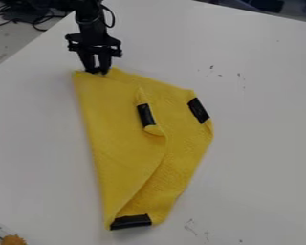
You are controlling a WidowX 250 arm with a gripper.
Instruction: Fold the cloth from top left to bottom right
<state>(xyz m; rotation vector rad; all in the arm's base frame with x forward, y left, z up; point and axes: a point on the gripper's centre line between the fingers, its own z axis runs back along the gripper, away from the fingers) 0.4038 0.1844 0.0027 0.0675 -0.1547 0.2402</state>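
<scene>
Cloth (117,139): yellow, on the white table (264,143), lying below the claw (97,71) and to its lower right as viewed. Its upper left end meets the claw's tip. Claw state: cannot tell whether apart, together or clamped on the cloth.

Cloth is partly doubled. Upper layer runs down from the claw; its curved free edge bows out to the right, then slants back to the lower left, narrowing toward the end farthest from the claw. Lower layer extends out to the right of that edge.

Three black patches noted. Nearest the claw, to its lower right: inner patch (146,115), on a turned-up bit of the upper layer. Farther right, at the cloth's outer edge: right patch (198,110). Farthest, well below the claw: bottom patch (130,221), along the bottom edge.

Arm (89,16): black, directly above the claw, entering from the top. Dark cables (37,20) to the upper left of the claw, beyond the table edge. Small orange-brown object (14,240) well below and left of the claw, at the view's corner; identity unclear. Small dark marks on the tabletop, right of the claw and far to its lower right.
</scene>
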